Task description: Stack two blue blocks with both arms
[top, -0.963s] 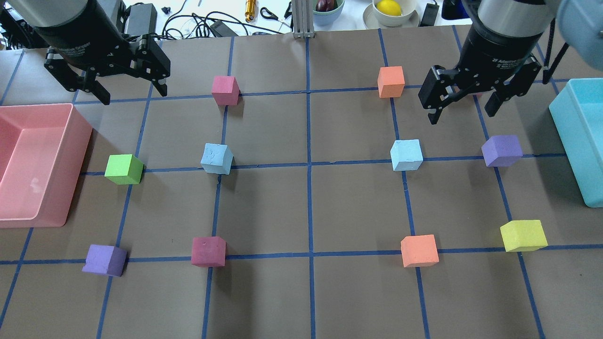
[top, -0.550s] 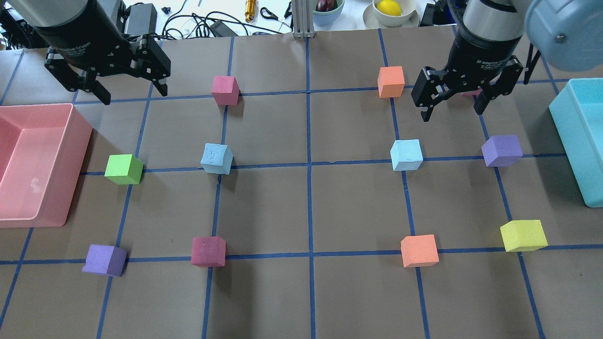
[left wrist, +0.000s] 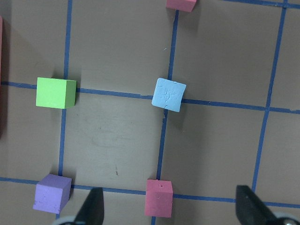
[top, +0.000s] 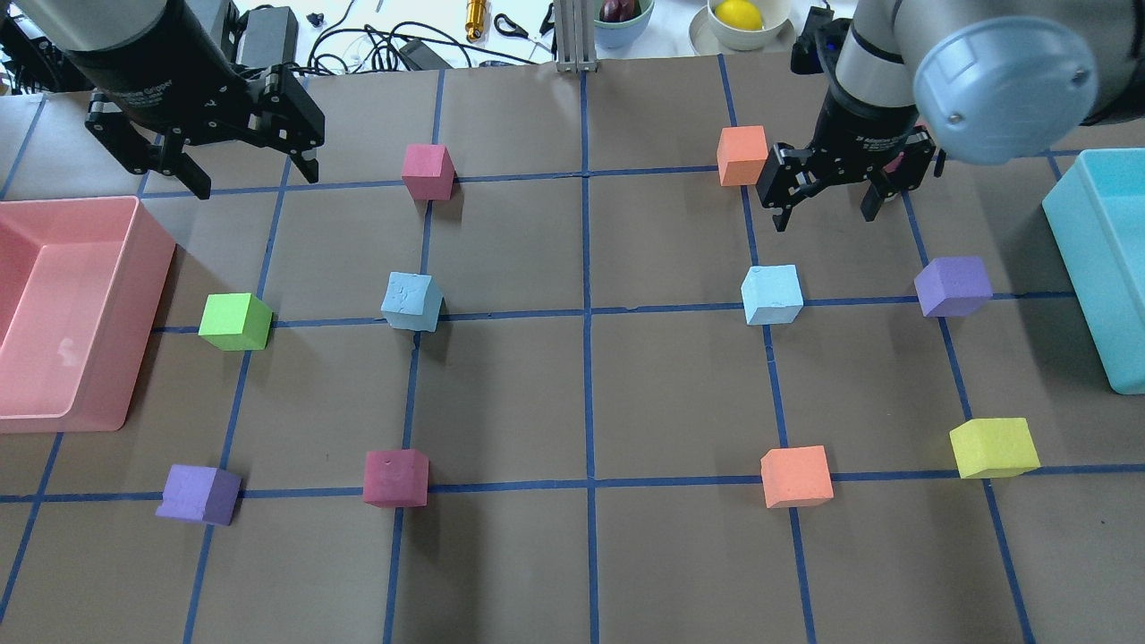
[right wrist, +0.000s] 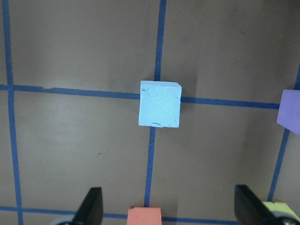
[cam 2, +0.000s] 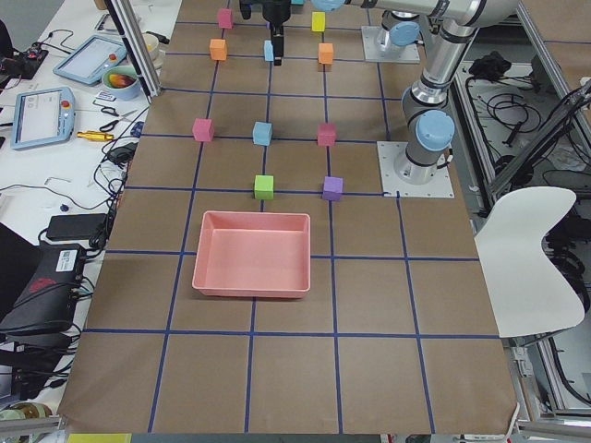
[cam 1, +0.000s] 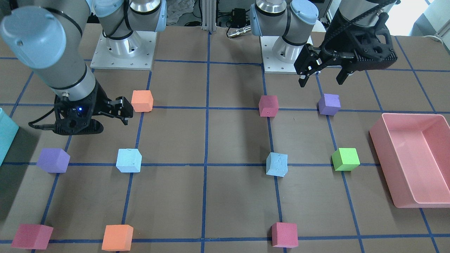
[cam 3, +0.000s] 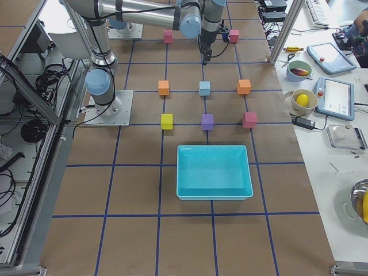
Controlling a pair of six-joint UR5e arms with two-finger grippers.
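Two pale blue blocks lie apart on the taped grid: the left blue block (top: pixel 412 302) and the right blue block (top: pixel 771 294). My left gripper (top: pixel 255 179) is open and empty, raised over the far left of the table, away from the left block. My right gripper (top: pixel 826 215) is open and empty, raised just beyond the right block. In the left wrist view the left block (left wrist: pixel 168 94) lies well ahead of the open fingers. In the right wrist view the right block (right wrist: pixel 160 104) is centred ahead of the open fingers.
A pink bin (top: pixel 134 268) stands at the left edge and a teal bin (top: pixel 1073 259) at the right edge. Other cubes sit on grid crossings: green (top: pixel 235 321), pink (top: pixel 428 171), orange (top: pixel 742 155), purple (top: pixel 953 285), yellow (top: pixel 994 446), maroon (top: pixel 395 478).
My right arm has swung left and away from the camera, bringing its open gripper closer to the orange cube and the right blue block. The left arm and all the cubes have not moved.
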